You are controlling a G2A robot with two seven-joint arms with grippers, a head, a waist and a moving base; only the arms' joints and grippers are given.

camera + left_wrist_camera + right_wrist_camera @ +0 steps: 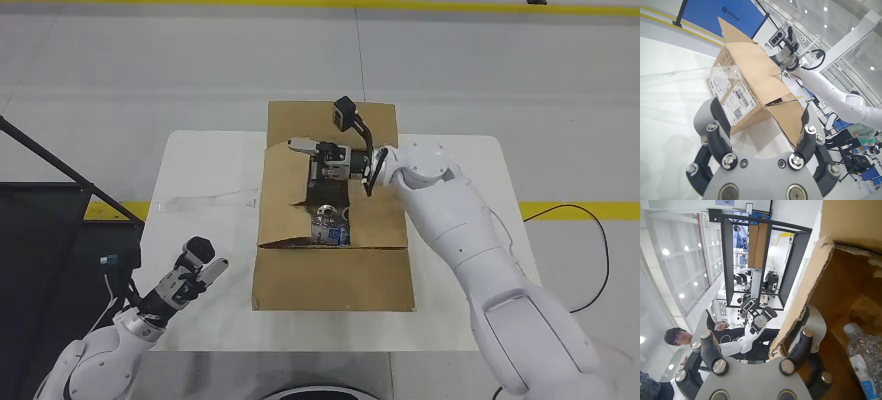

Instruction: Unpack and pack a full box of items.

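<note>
One left gripper hovers over the near left part of the single white table, its fingers spread wide and holding nothing, well apart from the box. One strip of clear tape lies on the table between that gripper and the box, with one end reaching the box's labelled side. One cardboard box stands at the middle of the table, opening upward, and its longer side appears to run from left to right. Its four flaps are open: the near and far ones are folded outward, while the two side ones lean inward, partly covering the opening. Inside the box lies one clear plastic bottle with a blue-and-white label; I cannot tell what else is in there. One right gripper is at the box's far left rim, fingers wide apart, with a flap's torn edge between them.
</note>
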